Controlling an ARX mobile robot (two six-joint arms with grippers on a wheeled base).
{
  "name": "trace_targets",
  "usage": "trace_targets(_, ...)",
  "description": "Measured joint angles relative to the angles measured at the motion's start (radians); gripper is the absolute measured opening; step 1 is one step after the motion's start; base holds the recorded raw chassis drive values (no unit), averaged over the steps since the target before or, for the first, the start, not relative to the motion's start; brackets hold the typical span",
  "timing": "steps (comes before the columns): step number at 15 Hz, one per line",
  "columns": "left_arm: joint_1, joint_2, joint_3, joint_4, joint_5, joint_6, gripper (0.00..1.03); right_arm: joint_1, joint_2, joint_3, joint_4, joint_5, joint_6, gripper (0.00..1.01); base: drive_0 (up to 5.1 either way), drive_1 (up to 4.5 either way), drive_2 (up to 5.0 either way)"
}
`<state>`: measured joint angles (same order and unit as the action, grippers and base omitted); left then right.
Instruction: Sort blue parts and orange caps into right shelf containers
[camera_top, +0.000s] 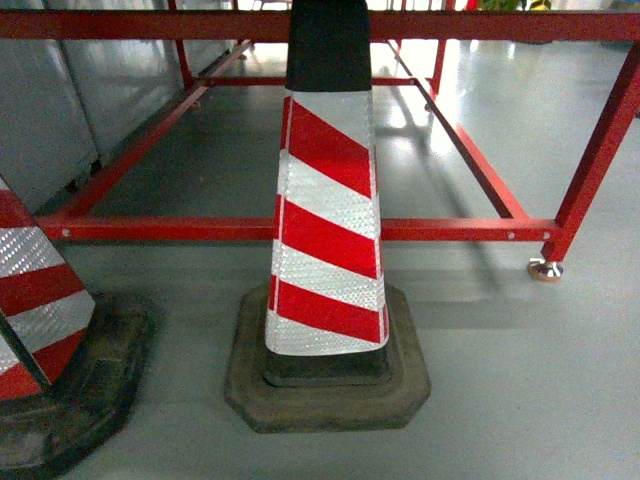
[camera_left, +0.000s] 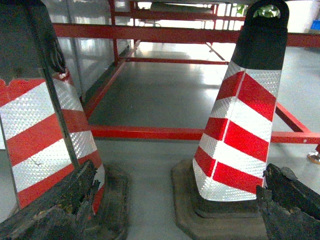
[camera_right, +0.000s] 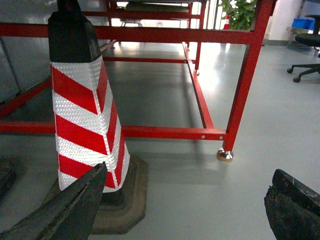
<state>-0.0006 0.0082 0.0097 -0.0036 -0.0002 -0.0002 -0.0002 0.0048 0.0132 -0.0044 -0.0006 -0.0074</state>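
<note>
No blue parts, orange caps or right shelf containers show in any view. My left gripper (camera_left: 180, 172) is open, its two dark worn fingers (camera_left: 60, 210) at the bottom corners of the left wrist view, low over the grey floor, with nothing between them. My right gripper (camera_right: 190, 175) is open too, its fingers (camera_right: 70, 210) spread wide over bare floor and holding nothing. Neither gripper appears in the head view.
A red-and-white striped traffic cone (camera_top: 328, 220) on a black rubber base stands straight ahead, a second cone (camera_top: 40, 320) at the left. Behind them runs a low red steel frame (camera_top: 450, 230) with a round foot (camera_top: 545, 269). An office chair (camera_right: 306, 70) and a small blue shape (camera_right: 302, 23) are far right.
</note>
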Motion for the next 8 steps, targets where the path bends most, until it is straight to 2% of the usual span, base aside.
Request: trace_targets(8,0.0,0.0,0.0,-0.003,0.0,0.0,0.98,0.0,0.0,0.0,-0.003,0.0,0.0,0.98,0.0,0.0,0.0)
